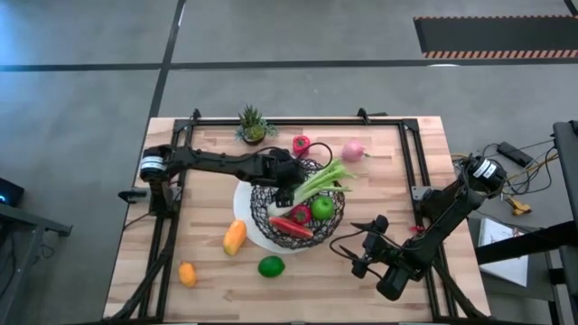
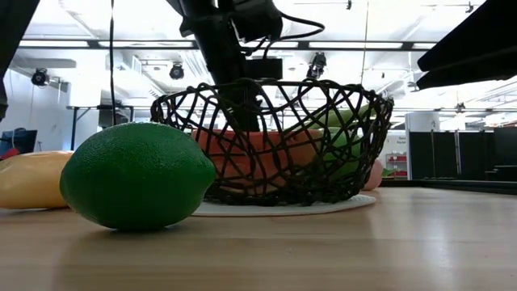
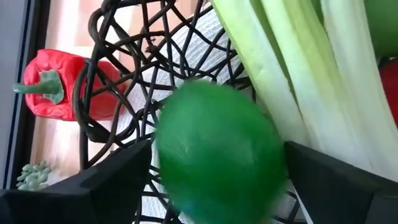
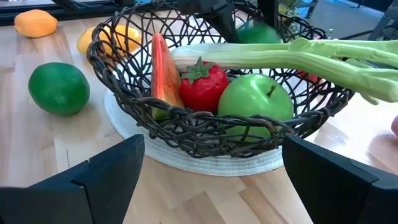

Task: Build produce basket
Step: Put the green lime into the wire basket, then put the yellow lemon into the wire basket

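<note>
The black wire basket (image 1: 271, 217) stands on its white round base at the table's middle. In it lie a celery stalk (image 1: 325, 178), a green apple (image 4: 255, 99), a red piece (image 4: 202, 84) and an orange-red piece (image 4: 161, 68). My left gripper (image 1: 285, 188) is open over the basket's far-left part. A round green fruit (image 3: 217, 130) shows blurred between its fingers, above the basket's floor. My right gripper (image 1: 366, 255) is open and empty, right of the basket near the front. A green lime (image 1: 271, 266) rests on the table in front of the basket. My left gripper points down into the basket with its fingers (image 3: 118, 180) spread on either side of the blurred green fruit. I cannot tell whether they touch it.
A yellow-orange piece (image 1: 234, 236) and a small orange one (image 1: 187, 273) lie front left. A red pepper (image 1: 301, 144) and a pink piece (image 1: 352, 151) lie behind the basket. A small potted plant (image 1: 253, 126) stands at the far edge. Black rails frame the table.
</note>
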`<state>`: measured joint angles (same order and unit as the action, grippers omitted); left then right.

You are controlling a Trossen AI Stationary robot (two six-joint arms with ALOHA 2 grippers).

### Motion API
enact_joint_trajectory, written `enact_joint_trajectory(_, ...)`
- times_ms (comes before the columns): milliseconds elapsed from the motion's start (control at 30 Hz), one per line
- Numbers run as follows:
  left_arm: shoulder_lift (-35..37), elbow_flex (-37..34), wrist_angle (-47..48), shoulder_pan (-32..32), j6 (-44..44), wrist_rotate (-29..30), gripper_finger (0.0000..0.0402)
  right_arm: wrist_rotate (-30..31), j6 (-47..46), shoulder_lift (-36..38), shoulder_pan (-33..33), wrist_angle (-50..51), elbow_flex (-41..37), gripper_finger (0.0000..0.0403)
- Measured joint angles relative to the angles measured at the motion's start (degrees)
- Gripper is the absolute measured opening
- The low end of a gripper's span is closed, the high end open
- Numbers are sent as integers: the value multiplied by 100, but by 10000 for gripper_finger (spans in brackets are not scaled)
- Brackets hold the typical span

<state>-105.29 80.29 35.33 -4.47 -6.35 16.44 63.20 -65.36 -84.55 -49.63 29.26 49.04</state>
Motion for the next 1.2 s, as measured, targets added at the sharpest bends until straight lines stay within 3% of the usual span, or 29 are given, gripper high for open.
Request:
enact_joint_trajectory(333, 124, 107, -10, -39, 15, -36, 357, -2, -2, 0, 0, -100, 0, 363)
enact_joint_trajectory(667, 986, -75, -84, 23, 150, -13, 356, -13, -6, 0, 2, -115, -4, 363)
enact_joint_trajectory(800, 1760, -762, -482, 170, 375, -6, 356, -67, -5, 0, -12, -109, -4, 363)
enact_joint_trajectory(1000, 3314, -2594, -1788, 569, 981, 9, 356, -428, 71, 0, -87, -142, -11, 363)
enact_joint_trajectory(1200, 4794, -4041, -2419, 1358, 1851, 301, 356, -524, 281, -80, -445, -405, -20, 363)
